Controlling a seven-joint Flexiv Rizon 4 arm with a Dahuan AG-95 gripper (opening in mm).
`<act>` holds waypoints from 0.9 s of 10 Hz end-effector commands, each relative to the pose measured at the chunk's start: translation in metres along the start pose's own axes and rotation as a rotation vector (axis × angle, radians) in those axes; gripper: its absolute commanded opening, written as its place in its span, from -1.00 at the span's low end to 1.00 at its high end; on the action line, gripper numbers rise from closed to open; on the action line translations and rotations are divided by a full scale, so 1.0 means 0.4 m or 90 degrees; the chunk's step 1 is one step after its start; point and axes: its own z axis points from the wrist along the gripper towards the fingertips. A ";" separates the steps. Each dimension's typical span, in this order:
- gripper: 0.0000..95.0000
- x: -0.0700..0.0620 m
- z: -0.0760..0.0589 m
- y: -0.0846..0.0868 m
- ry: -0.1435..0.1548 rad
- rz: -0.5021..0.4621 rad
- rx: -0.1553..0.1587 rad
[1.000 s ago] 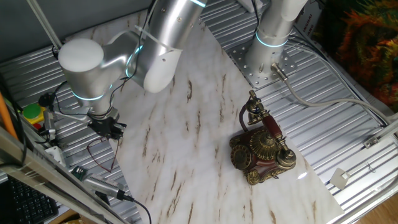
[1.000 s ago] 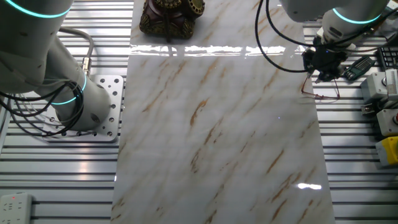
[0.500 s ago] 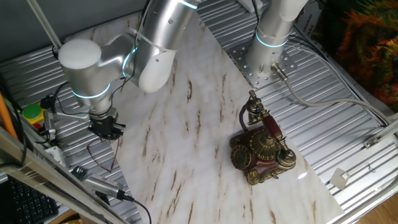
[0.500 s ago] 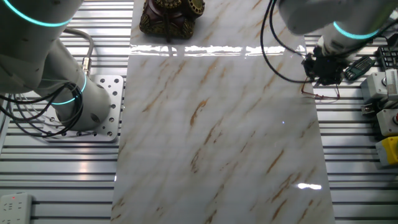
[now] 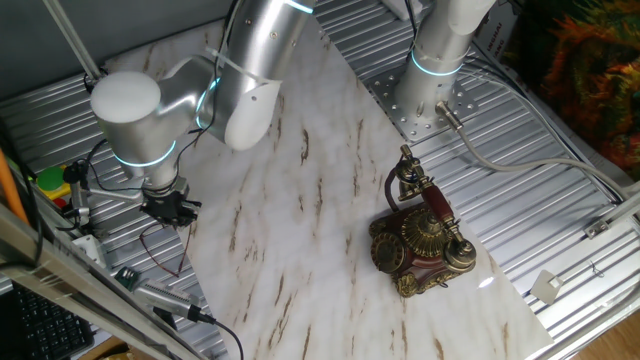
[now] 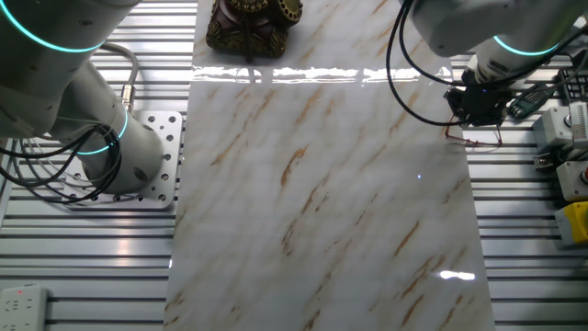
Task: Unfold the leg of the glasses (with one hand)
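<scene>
The glasses (image 5: 160, 248) are a thin dark wire frame lying at the marble slab's (image 5: 300, 200) left edge, partly over the ribbed metal table. They also show in the other fixed view (image 6: 476, 142) at the slab's right edge. My narrow black gripper (image 5: 168, 212) points down just above the glasses' far end, at or touching the wire. In the other fixed view the gripper (image 6: 477, 112) sits right over them. The fingers are too small and dark to show whether they hold a leg.
An ornate antique telephone (image 5: 420, 235) stands on the slab's right side; in the other fixed view it (image 6: 253, 23) is at the top edge. A second arm's base (image 5: 430, 70) stands behind. Small boxes (image 6: 571, 175), a green object (image 6: 524, 101) and cables (image 5: 160, 300) crowd the table beside the glasses.
My arm and gripper have moved slightly down over the glasses. The glasses look unmoved.
</scene>
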 end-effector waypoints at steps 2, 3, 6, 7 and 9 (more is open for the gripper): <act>-0.60 0.002 -0.003 0.001 0.003 0.000 -0.001; -0.60 0.002 -0.003 0.001 0.003 -0.003 -0.002; -0.60 0.002 -0.003 0.001 0.014 -0.048 -0.010; -0.60 0.002 -0.003 0.001 0.021 -0.057 -0.014; -0.60 0.002 -0.003 0.001 0.066 -0.064 -0.010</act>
